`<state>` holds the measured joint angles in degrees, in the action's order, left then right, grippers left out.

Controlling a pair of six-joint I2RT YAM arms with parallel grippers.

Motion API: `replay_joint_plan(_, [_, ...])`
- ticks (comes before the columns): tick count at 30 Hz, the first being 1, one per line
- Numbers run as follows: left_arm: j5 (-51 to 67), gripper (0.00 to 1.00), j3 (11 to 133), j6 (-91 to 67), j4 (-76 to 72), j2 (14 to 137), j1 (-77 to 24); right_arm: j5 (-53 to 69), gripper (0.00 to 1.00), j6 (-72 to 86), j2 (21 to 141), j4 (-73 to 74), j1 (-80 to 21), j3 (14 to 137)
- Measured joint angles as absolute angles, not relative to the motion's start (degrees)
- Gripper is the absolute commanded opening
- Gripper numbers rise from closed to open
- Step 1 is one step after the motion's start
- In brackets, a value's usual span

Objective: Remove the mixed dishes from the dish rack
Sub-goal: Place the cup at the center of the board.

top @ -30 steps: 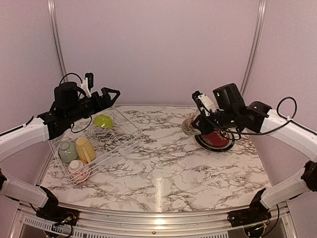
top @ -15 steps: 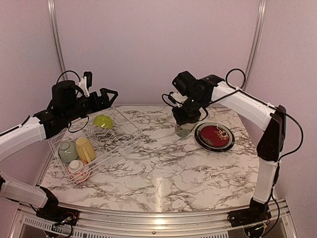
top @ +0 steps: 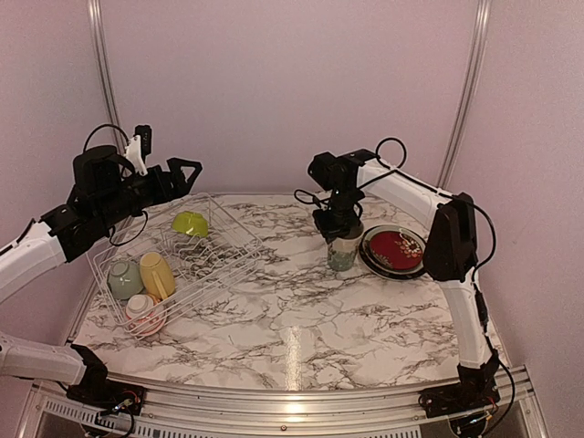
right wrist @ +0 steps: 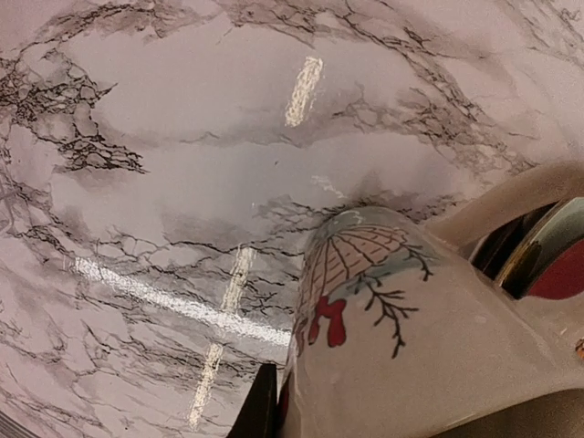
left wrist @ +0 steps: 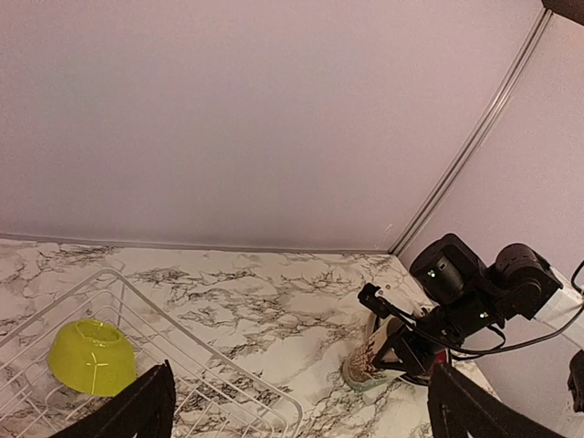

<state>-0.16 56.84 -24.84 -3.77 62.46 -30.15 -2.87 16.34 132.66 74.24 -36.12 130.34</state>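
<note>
The white wire dish rack (top: pixel 230 248) stands at the left of the table. It holds a lime-green bowl (top: pixel 190 223), a pale green mug (top: pixel 125 279), a yellow mug (top: pixel 157 274) and a pinkish dish (top: pixel 143 313). My left gripper (top: pixel 187 173) hovers open above the rack's far corner, and the lime-green bowl (left wrist: pixel 90 357) shows below it. My right gripper (top: pixel 339 224) is shut on a cream, red-patterned mug (top: pixel 343 248) held upright, its base down at the table. One finger (right wrist: pixel 262 401) presses against the mug (right wrist: pixel 411 365). A red plate (top: pixel 395 250) with a black rim lies just to its right.
The marble table (top: pixel 301 310) ends at pale walls behind and on both sides. My right arm (top: pixel 411 192) arches high over the red plate. From the left wrist view, the patterned mug (left wrist: pixel 365 365) and the right gripper show at the far right corner.
My right arm has swung the patterned mug from above the red plate to the table just left of it, turning it upright. My left gripper has drifted slightly left and up.
</note>
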Motion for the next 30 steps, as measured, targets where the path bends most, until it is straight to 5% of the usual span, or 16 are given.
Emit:
replay_joint_plan(4, [-0.3, 0.99, 56.8, -24.4, -3.0, 62.7, -30.2, -2.9, 0.04, 16.4, 132.9, 74.2, -36.1, 130.4])
replay_joint_plan(21, [-0.6, 0.99, 57.7, -22.2, 3.4, 65.0, -30.2, -4.5, 0.51, 15.4, 131.0, 71.6, -36.3, 133.8])
replay_joint_plan(30, [-5.3, 0.99, 61.0, -19.2, 12.0, 66.1, -30.2, -5.9, 0.58, 10.4, 104.4, 54.2, -38.6, 112.6])
